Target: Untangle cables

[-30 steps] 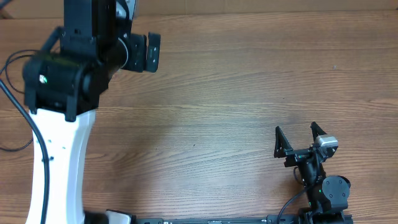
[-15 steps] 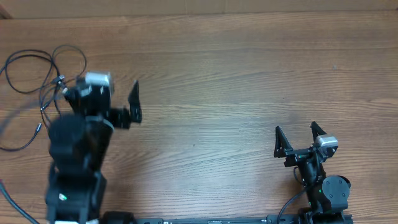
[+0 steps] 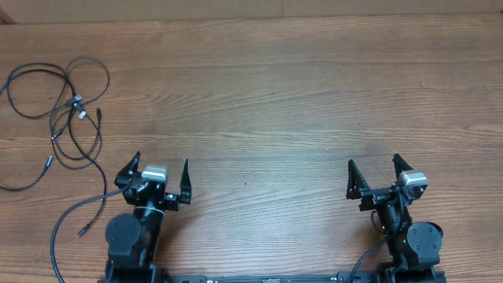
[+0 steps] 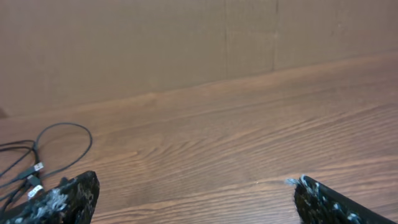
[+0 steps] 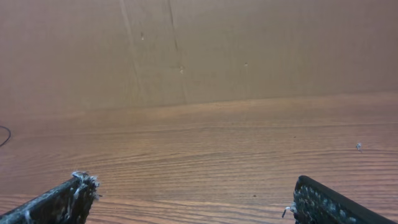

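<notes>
Wooden table fills our view. We see the cables lying in loose loops on the left side, a little way from our left gripper. Our left gripper and our right gripper both stand wide, holding nothing.

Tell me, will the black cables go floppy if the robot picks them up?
Probably floppy: the cables lie in loose, curvy loops. They look thin, so likely light. Lifting one may drag the others, since the loops cross.
</notes>
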